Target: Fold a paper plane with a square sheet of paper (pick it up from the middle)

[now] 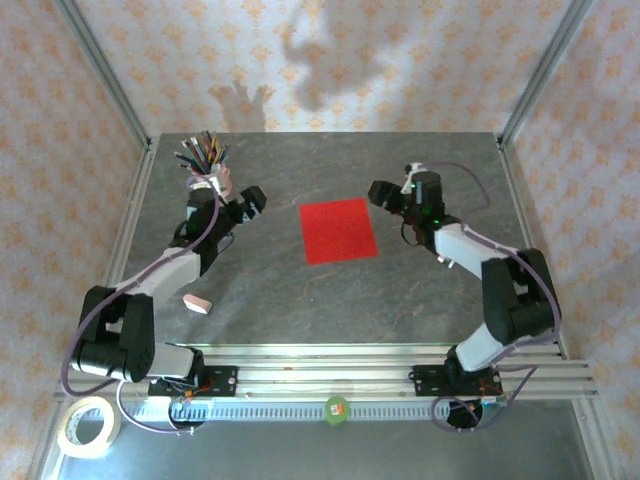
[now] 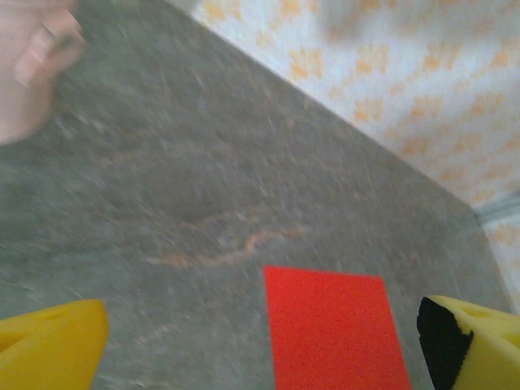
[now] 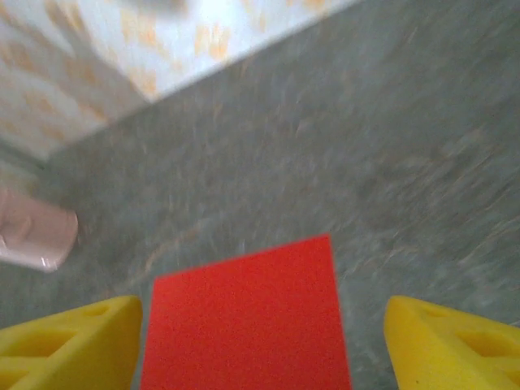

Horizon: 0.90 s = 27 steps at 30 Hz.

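Observation:
The square sheet of paper point(image 1: 339, 229) is bright red and lies flat and uncreased in the middle of the grey table. My left gripper point(image 1: 250, 203) hovers to its left, open and holding nothing. In the left wrist view the sheet point(image 2: 337, 329) sits between the yellow fingers point(image 2: 53, 341), nearer the right one. My right gripper point(image 1: 383, 192) hangs just beyond the sheet's far right corner, also open. From the right wrist the sheet point(image 3: 244, 321) spans most of the gap between the yellow fingers point(image 3: 455, 349). Neither gripper touches it.
A pink cup point(image 1: 213, 180) full of pens stands at the far left, close behind the left gripper. A small pale eraser point(image 1: 198, 302) lies near the left arm. A tape roll point(image 1: 88, 427) sits off the table's near left corner. Metal frame posts border the table.

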{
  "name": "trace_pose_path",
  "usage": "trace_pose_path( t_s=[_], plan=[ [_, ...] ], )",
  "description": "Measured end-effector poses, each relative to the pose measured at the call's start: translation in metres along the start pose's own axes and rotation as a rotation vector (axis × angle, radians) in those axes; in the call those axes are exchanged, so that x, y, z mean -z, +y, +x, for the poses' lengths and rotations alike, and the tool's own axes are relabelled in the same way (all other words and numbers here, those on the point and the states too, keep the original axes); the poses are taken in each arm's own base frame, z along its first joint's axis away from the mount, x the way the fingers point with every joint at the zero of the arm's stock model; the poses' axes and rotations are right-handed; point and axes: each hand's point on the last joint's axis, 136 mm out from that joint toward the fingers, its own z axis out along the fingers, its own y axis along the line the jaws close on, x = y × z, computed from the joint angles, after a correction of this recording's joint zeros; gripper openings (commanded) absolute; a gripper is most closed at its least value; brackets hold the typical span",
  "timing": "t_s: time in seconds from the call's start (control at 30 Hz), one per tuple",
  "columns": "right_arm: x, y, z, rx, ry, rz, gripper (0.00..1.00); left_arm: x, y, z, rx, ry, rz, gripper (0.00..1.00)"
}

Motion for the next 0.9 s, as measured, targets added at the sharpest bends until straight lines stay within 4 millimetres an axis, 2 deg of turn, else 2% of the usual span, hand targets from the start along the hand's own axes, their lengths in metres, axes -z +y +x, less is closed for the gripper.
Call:
trace_pose_path(
  t_s=[0.17,0.37,0.5,0.7,0.9],
  plan=[
    [-0.05,0.014,0.046,0.003,0.198,0.003,0.66,-0.027,-0.016,0.032,0.039,0.129,0.023,0.98],
    [-0.093,0.019,0.067,-0.018,0.325,0.046,0.61,-0.053,-0.027,0.049,0.079,0.243,0.018,0.98],
    [-0.104,0.016,0.072,-0.042,0.361,0.078,0.61,-0.061,-0.029,0.061,0.085,0.298,0.013,0.96],
    [-0.101,-0.001,0.086,-0.079,0.402,0.17,0.59,-0.066,-0.019,0.084,0.113,0.384,-0.012,0.94],
    [-0.103,-0.003,0.089,-0.106,0.36,0.23,0.6,-0.066,-0.013,0.096,0.127,0.426,-0.03,0.93]
  ],
)
